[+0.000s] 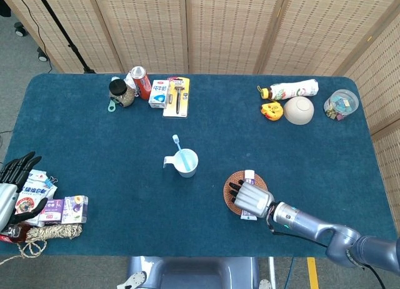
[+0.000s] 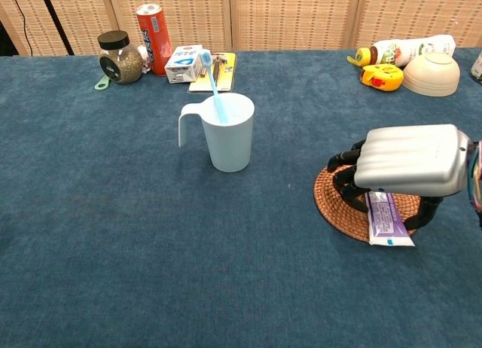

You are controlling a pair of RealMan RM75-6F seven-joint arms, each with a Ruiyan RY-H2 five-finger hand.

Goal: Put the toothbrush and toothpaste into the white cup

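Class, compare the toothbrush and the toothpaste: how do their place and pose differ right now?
The toothbrush stands tilted inside the white cup; the toothpaste lies flat on the woven coaster. The toothbrush is untouched; the right hand is over the toothpaste.

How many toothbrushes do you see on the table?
1. The blue toothbrush stands in the white cup near the middle of the table, leaning toward the back left. No other shows, though the packages along the back edge could hide one.
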